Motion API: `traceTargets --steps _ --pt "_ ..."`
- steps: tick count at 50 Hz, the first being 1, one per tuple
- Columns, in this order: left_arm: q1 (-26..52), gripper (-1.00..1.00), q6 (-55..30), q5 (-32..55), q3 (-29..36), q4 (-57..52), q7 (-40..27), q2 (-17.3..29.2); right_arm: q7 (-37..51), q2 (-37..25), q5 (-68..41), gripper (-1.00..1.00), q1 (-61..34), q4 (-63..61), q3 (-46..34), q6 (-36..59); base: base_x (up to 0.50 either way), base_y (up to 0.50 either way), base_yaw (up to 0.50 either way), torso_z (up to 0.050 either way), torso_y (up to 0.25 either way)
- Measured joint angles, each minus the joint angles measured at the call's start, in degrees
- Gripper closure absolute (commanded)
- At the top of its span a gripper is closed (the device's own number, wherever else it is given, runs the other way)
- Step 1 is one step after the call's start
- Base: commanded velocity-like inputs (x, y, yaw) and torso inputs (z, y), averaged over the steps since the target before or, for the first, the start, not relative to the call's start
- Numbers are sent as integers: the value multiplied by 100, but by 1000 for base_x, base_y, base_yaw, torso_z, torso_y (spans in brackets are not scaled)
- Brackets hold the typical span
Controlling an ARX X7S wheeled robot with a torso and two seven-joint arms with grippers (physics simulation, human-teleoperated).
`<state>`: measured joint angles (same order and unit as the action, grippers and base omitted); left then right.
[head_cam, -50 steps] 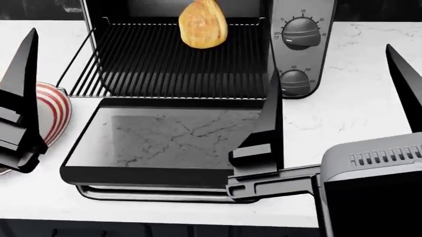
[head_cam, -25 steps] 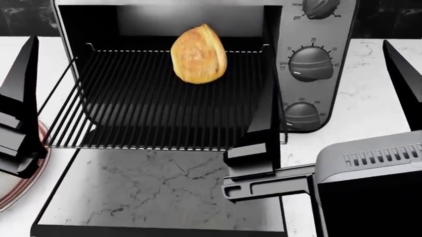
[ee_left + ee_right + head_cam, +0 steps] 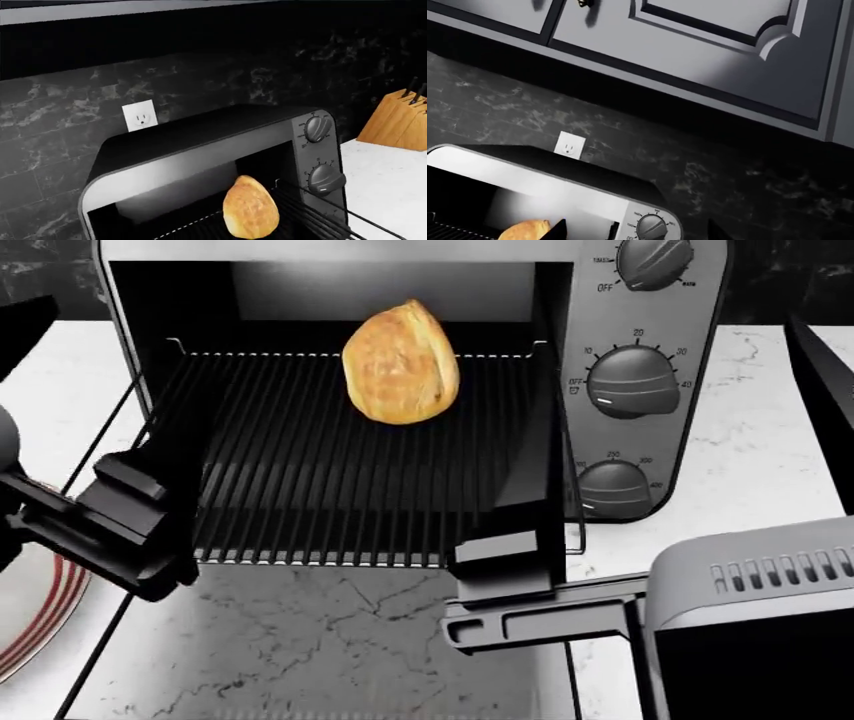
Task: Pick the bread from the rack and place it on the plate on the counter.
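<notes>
Bread (image 3: 400, 364) stands on end toward the back of the rack (image 3: 334, 490), inside the open toaster oven (image 3: 641, 370) and untouched. The right gripper (image 3: 674, 430) hangs spread wide, one finger at the rack's right edge; it should stay about where it is while the left gripper goes for the roll. Whether the left gripper (image 3: 120, 530) is spread or closed, I cannot tell. Compared with half a second ago, the left arm has swung inward over the rack's left front, uncovering more of the plate (image 3: 40, 625).

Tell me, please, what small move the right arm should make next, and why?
Probably keep the right gripper about where it is: the roll sits untouched on the rack, and the left arm is reaching for it.
</notes>
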<state>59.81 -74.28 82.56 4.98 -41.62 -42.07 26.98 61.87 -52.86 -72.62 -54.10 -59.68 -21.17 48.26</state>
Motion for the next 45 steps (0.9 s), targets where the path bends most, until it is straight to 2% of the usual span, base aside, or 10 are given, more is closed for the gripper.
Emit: traceTargets --steps 18,35,45 --pt "227 -100 288 -668 621 1632 1599 -349 352 -458 -120 -100 -739 -20 -1134 -767 0 0 0 0 0" --pt "664 -100 451 -1309 1321 2849 2520 -601 541 -877 16 -100 -1334 -21 -2199 -1515 0 0 0 0 0" --pt "898 -100 663 -1694 1692 3521 3027 -710 669 -1128 138 -100 -1960 -25 -3136 -2047 0 0 0 0 0"
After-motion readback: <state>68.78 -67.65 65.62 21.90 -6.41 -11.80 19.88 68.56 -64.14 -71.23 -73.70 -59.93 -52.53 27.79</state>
